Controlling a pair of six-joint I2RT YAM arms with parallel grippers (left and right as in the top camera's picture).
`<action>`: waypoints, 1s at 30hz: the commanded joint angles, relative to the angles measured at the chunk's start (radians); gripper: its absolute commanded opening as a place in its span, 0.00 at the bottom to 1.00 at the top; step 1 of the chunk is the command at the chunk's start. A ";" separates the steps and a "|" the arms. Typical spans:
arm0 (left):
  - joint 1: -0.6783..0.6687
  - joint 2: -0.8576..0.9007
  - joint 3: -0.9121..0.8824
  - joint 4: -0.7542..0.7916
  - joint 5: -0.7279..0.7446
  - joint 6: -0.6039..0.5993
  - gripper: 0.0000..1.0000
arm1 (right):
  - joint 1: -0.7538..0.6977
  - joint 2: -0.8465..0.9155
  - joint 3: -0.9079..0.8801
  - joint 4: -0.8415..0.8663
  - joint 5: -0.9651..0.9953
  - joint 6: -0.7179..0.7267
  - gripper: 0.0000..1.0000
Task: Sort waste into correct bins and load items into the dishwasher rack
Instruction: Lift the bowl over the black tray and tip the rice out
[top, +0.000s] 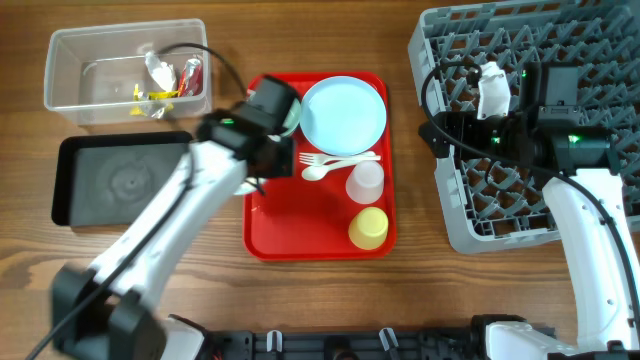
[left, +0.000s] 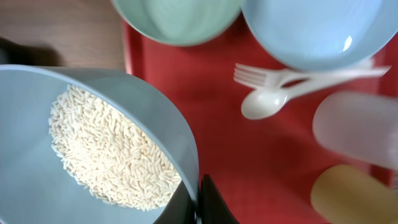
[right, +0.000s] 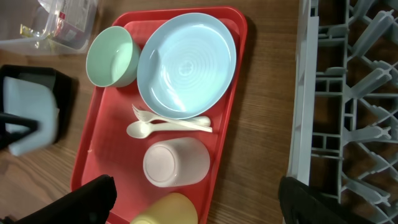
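A pale blue bowl (left: 155, 118) holding loose white rice grains (left: 112, 155) is gripped at its rim by the left gripper (left: 199, 202), whose two fingers are pressed together on the bowl's wall. The bowl is held at the left edge of the red tray (left: 217, 155), partly over the desk (top: 320, 30). On the red tray are seen a mint bowl (left: 177, 18), a pale blue plate (left: 311, 28), a white plastic fork (left: 261, 76) and spoon (left: 264, 106) lying together just below the plate, an upturned white cup (left: 357, 127) and a yellow cup (left: 354, 196). The right gripper (right: 196, 193) is spread wide apart with nothing between its fingers, and its arm is placed over the grey dishwasher rack (top: 590, 40). In the clear tub (top: 70, 95), crumpled tissue (top: 155, 65) and shiny wrappers (top: 190, 72) are gathered. The black tray (top: 120, 180) is set just in front of the tub.
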 joint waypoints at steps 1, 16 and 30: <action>0.113 -0.100 0.021 -0.019 0.020 -0.023 0.04 | 0.000 0.011 0.015 0.006 0.006 0.004 0.88; 0.598 -0.123 -0.023 -0.003 0.344 0.165 0.04 | 0.000 0.011 0.015 0.006 0.006 0.004 0.88; 0.909 -0.121 -0.154 0.044 0.837 0.548 0.04 | 0.000 0.011 0.015 0.002 0.006 0.004 0.88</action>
